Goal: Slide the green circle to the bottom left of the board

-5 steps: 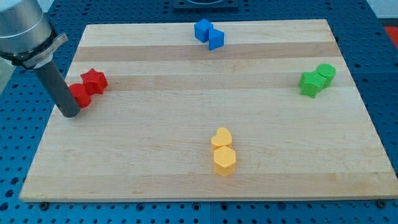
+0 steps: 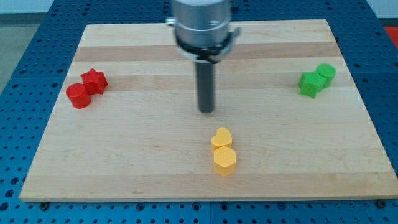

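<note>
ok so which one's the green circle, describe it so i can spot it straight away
Look at the wooden board and go to its right edge in the view, about a third of the way down. Two green blocks touch there; the green circle is the round cylinder, upper right of the pair. Its neighbour, the green block, has an angular outline.

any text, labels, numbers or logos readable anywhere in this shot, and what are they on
None: no word, number, label or logo shows anywhere.
The board is bare wood.
The green circle, the other coloured blocks and the rod down to my tip are plain.
The blue surface around the board shows only holes.
</note>
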`<action>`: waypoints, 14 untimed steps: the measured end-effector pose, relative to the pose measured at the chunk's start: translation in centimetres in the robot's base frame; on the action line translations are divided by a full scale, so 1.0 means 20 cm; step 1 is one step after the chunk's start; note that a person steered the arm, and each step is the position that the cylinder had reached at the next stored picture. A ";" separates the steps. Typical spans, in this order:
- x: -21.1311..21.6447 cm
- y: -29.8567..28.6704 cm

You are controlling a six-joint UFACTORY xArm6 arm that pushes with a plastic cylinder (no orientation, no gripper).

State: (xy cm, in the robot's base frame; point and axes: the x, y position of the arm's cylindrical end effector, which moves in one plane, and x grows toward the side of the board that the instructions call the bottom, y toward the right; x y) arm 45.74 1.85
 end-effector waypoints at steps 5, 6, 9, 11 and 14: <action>-0.11 1.37; -0.28 1.45; -0.37 1.32; -0.38 1.14; -0.47 1.02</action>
State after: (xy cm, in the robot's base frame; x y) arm 36.36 22.24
